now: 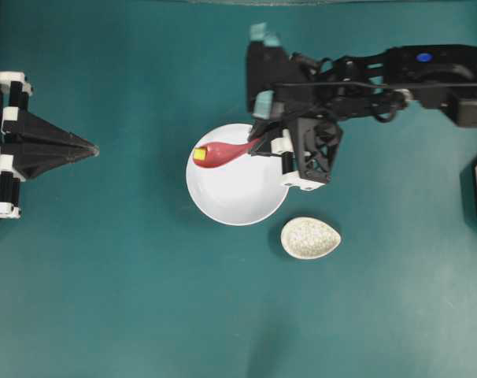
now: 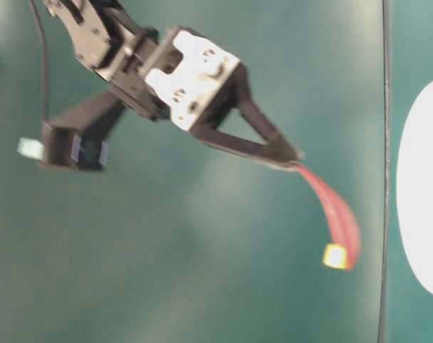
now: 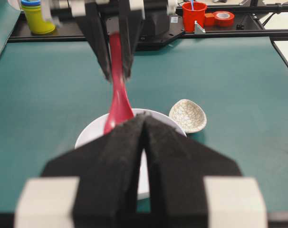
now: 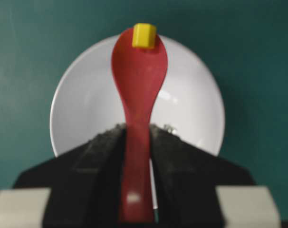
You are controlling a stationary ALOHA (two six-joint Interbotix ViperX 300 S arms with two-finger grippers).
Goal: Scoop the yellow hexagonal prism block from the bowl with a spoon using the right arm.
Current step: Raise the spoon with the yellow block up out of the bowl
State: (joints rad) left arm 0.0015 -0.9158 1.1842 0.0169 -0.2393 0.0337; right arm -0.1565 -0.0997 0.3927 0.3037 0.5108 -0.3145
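Teal table (image 1: 105,299) fills every view. Right arm (image 1: 396,79) reaches in from the right edge of the overhead view, crossing to the bowl's upper right rim. White bowl (image 1: 238,193) sits mid-table, upright, nothing lying on its visible floor. Left gripper (image 1: 81,147) is parked at the far left, well apart from the bowl, fingers pressed together into a point; the left wrist view shows only a thin slit between its pads. Right gripper (image 4: 137,135) pinches the handle of the pink-red spoon (image 4: 139,71), jaws clamped on both sides of it. Spoon scoop hangs over the bowl's upper left part, raised clear of it in the table-level view (image 2: 338,211). Speckled oval spoon rest (image 1: 310,238) lies just beside the bowl at its lower right, not touching. Yellow hexagonal prism block (image 4: 144,35) rides at the spoon's far tip, near the scoop's edge.
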